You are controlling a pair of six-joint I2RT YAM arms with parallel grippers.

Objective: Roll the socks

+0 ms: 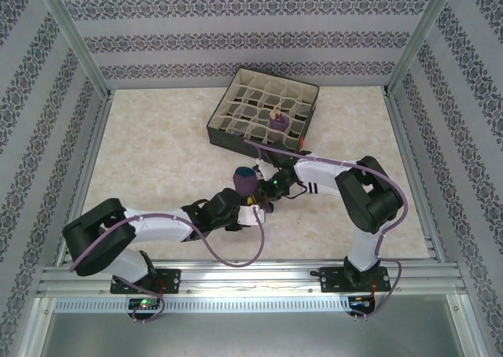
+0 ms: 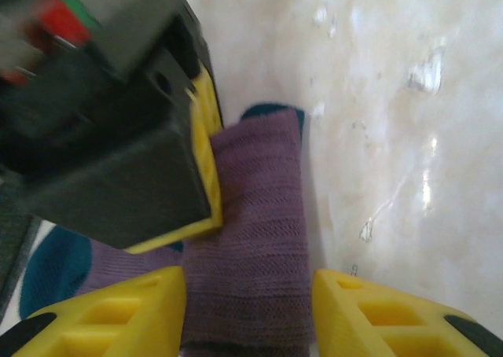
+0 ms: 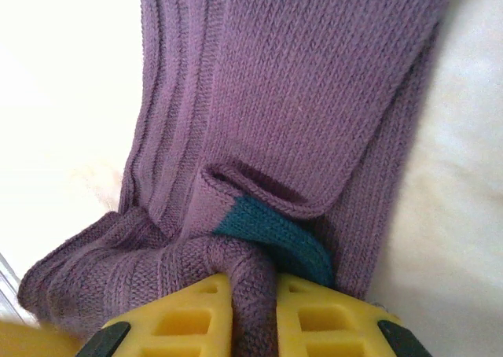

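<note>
Socks: one purple ribbed knit sock with a teal patch [image 1: 244,178] lies on the middle of the pale beige marbled tabletop [image 1: 157,160]. A small purple rolled sock [image 1: 279,121] sits in one compartment of the box.
Surface: glossy, with bright glints of light on the marbling.
Room: walls papered in grey and white ornamental bands; silver metal frame posts [image 1: 75,34] at the corners and a rail along the near edge.
Box: dark square box with beige grid dividers [image 1: 244,141], at the far middle of the surface, turned at an angle.
Left hand [image 2: 250,290]: yellow fingers apart, with the purple sock between them and its sides right at their inner faces.
Right hand [image 3: 253,302]: yellow fingers together, clamped on a bunched fold of the sock just beside the teal patch. The rest of the fabric stretches away from the fingers.
Sock to hands: seen from above, the two hands meet at the sock from left and right. The left wrist view shows the right one's black body and yellow pad against the fabric beyond the left fingers.
</note>
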